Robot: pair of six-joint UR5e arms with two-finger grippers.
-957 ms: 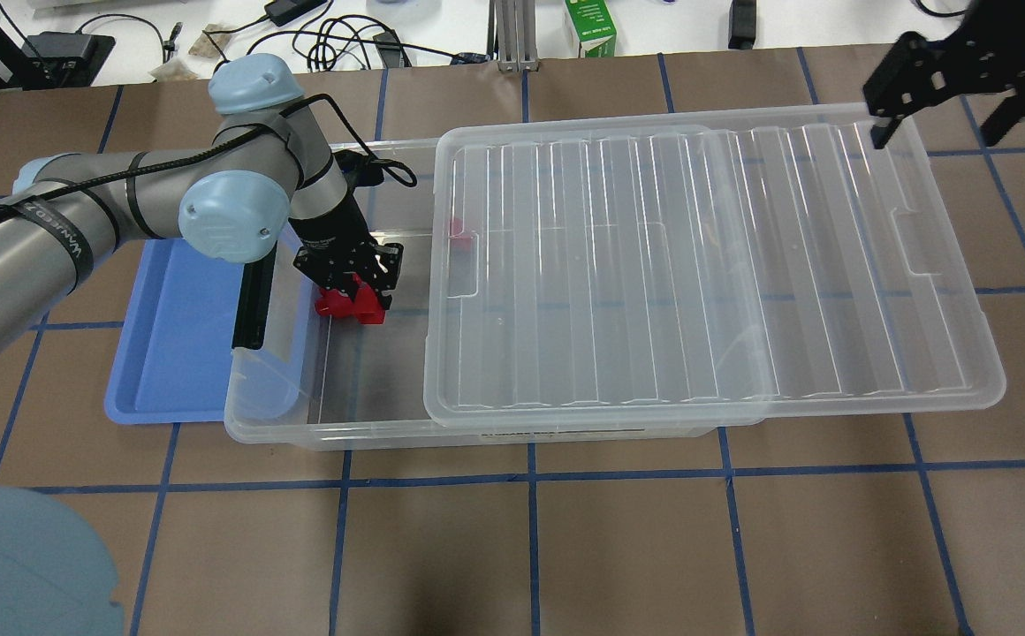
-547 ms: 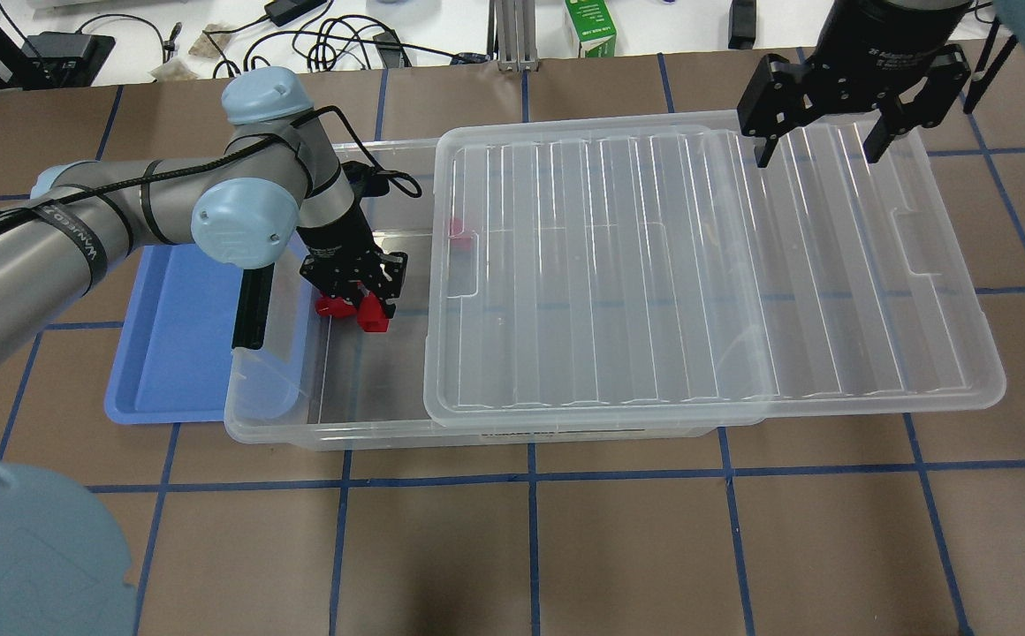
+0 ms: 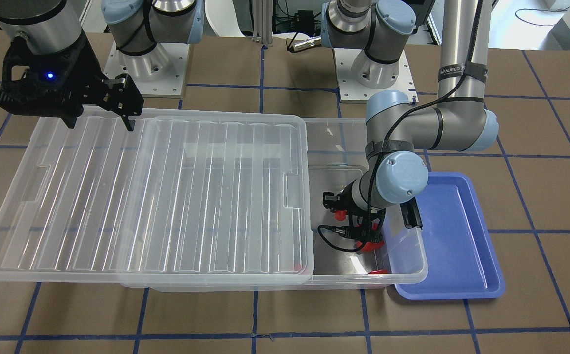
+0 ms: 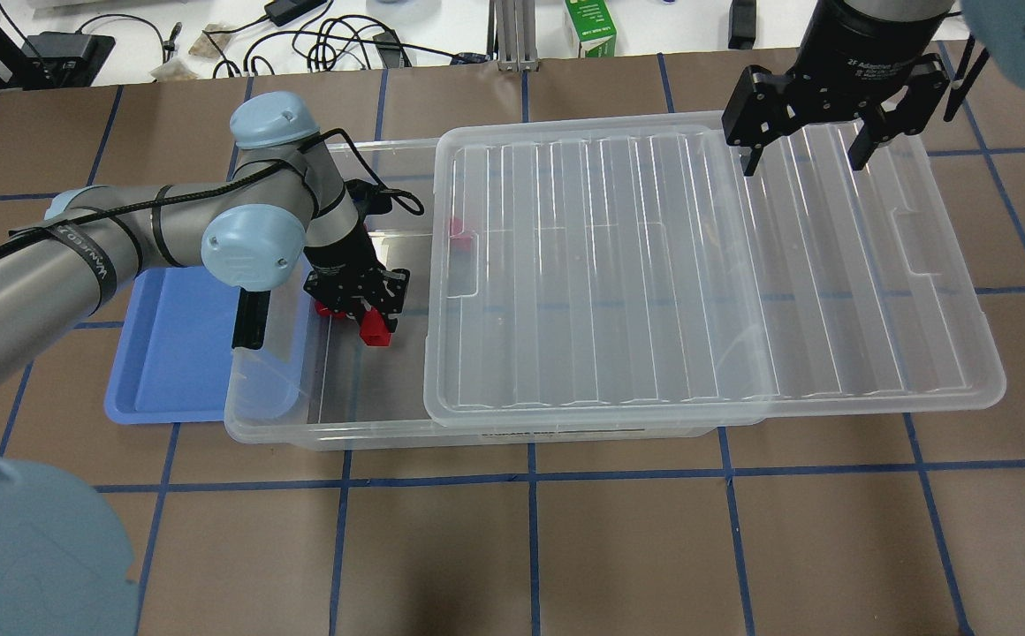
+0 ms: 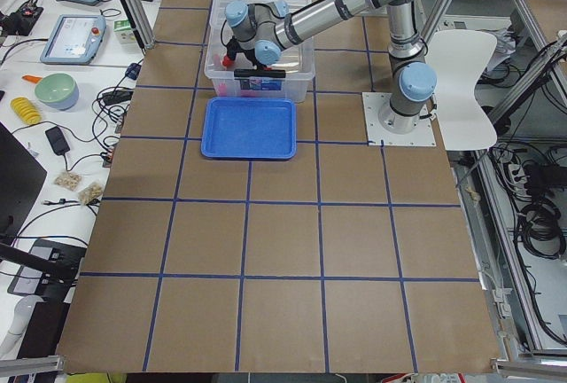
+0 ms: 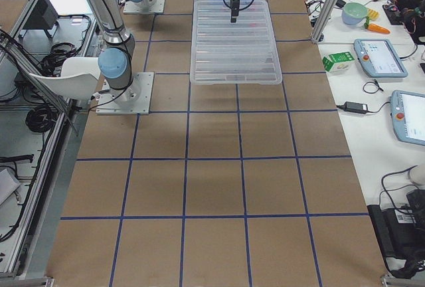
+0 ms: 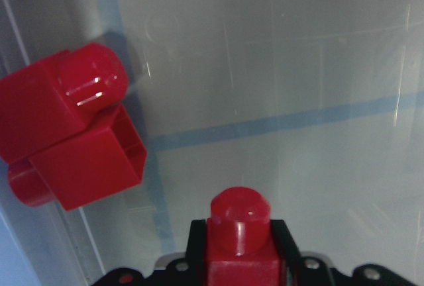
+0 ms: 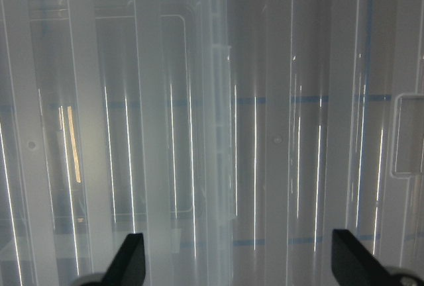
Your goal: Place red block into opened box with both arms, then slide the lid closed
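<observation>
The red block point(image 7: 240, 216), a cube with a round stub, sits between the fingers of my left gripper point(image 7: 238, 249), which is shut on it. In the overhead view that gripper point(image 4: 369, 311) holds the block point(image 4: 375, 329) low inside the uncovered left end of the clear box point(image 4: 327, 437). The ribbed lid point(image 4: 654, 265) lies on the box, shifted right, overhanging the box's right end. My right gripper point(image 4: 802, 152) hovers open over the lid's far edge, fingers wide apart, nothing between them. From the right wrist only the lid point(image 8: 252, 114) shows below the gripper.
A chunkier red block point(image 7: 66, 134) lies on the box floor just left of the held one. Another red piece point(image 4: 458, 230) shows under the lid's left edge. A blue tray point(image 4: 168, 353) lies against the box's left end. Cables and a green carton point(image 4: 590, 26) lie beyond the table.
My left gripper has shifted slightly right and lower in the box with the red block. The right arm has swung in from the right edge to above the lid's far side.
</observation>
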